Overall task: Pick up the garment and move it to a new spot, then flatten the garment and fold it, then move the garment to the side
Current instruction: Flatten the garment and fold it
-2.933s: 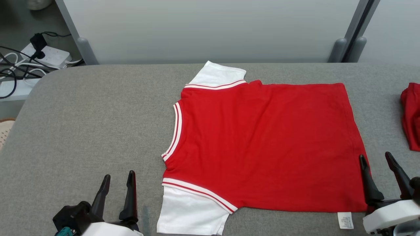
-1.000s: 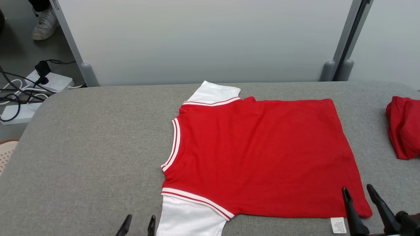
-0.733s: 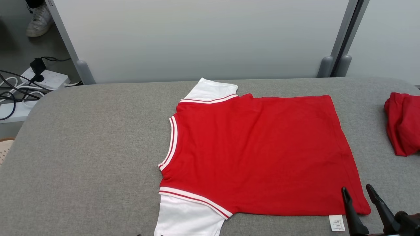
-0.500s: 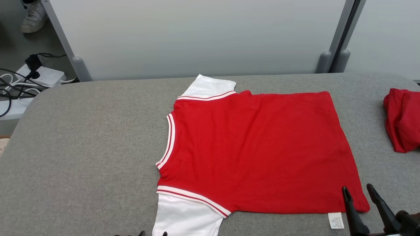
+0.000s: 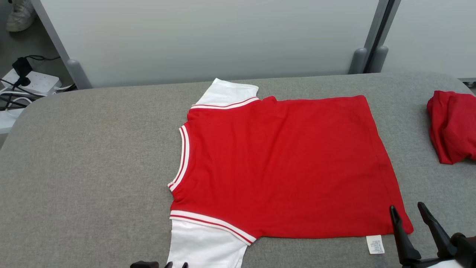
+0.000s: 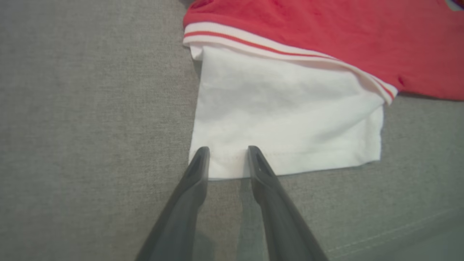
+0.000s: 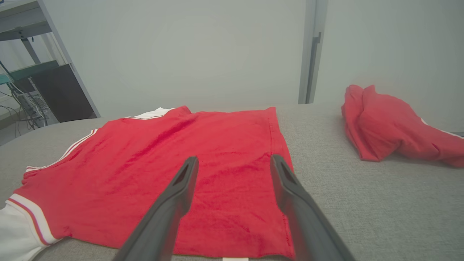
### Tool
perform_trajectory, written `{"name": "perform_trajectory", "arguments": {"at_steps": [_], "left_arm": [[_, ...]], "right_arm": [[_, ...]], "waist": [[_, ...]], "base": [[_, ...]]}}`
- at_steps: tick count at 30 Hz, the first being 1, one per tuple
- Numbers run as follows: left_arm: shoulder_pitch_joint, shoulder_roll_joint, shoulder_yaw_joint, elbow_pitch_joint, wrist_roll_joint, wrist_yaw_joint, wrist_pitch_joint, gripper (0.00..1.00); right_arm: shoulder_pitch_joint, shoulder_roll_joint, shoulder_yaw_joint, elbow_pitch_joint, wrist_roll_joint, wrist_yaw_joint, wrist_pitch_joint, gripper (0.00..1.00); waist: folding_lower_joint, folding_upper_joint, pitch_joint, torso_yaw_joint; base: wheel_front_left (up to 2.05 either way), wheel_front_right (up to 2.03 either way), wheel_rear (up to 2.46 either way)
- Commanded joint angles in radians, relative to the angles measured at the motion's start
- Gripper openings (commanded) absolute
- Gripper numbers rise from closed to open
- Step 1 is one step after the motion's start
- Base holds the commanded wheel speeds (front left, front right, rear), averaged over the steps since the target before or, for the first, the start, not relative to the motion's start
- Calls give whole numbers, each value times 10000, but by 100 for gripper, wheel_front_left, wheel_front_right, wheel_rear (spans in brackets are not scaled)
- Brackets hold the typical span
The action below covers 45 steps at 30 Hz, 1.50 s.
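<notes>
1. The place looks like a robotics lab or test room.
2. A grey fabric-covered table [image 5: 93, 149] stands against pale partition panels [image 5: 208, 37] joined by grey posts [image 5: 358, 59].
3. A white power strip [image 5: 31, 82] and loose dark cables [image 5: 11, 97] lie on the bare floor [image 5: 22, 44] beside the table.
4. A metal shelf rack [image 7: 25, 27] with wiring stands off to one side.

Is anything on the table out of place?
The shirt lies flat, but its white care label pokes out at the near side, and another red garment sits crumpled at the right of the table.
</notes>
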Motion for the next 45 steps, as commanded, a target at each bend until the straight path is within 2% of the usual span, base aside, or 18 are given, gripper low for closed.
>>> {"name": "perform_trajectory", "arguments": {"at_steps": [1,2,6,8,10,12,13,14,18,19,24,31,37,45], "left_arm": [[-458,112,323,-129,119,200,-96,59],[-448,121,340,-149,112,237,-123,59],[-318,181,397,-327,75,363,-159,93],[-203,217,396,-458,90,469,-69,98],[-158,226,394,-521,92,518,-16,97],[-84,232,377,-616,56,545,87,86],[-62,240,353,-637,41,533,150,75],[-48,235,333,-652,-5,502,210,57],[-71,202,208,-637,-167,372,411,14],[-91,195,141,-619,-180,321,469,0],[-189,142,-4,-465,-380,201,587,0],[22,439,148,-755,-384,443,638,0],[258,922,379,-1690,-408,614,907,0],[300,1031,339,-2607,-391,829,1278,0]], "right_arm": [[-278,-290,201,-174,93,-30,-137,100],[-266,-297,188,-168,90,-30,-137,100],[-218,-291,130,-161,104,-30,-137,100],[-189,-287,107,-173,132,-30,-137,100],[-179,-282,99,-180,141,-30,-137,100],[-177,-269,106,-192,165,-30,-137,100],[-182,-267,124,-197,176,-30,-137,100],[-192,-268,141,-194,182,-30,-137,100],[-261,-310,205,-197,248,-30,-137,100],[-273,-325,210,-200,258,-30,-137,100],[-298,-413,205,-199,300,-30,-137,100],[-293,-432,112,405,317,-30,-137,100],[-672,-470,31,2046,957,-30,-90,100],[-1541,-715,299,3894,2122,-30,351,100]], "waist": [[0,0,-3,-17],[0,0,1,-13],[0,0,-3,9],[0,0,-11,39],[0,0,-13,53],[0,0,-16,80],[0,0,-18,88],[0,0,-23,94],[0,0,-36,85],[0,0,-36,82],[0,0,-44,36],[0,0,53,57],[0,0,269,297],[0,0,518,510]], "base": [[0,0,0],[0,0,0],[0,0,0],[0,0,0],[0,0,0],[0,0,0],[0,0,0],[0,0,0],[0,0,0],[0,0,0],[0,0,0],[0,0,0],[0,0,0],[0,0,0]]}}
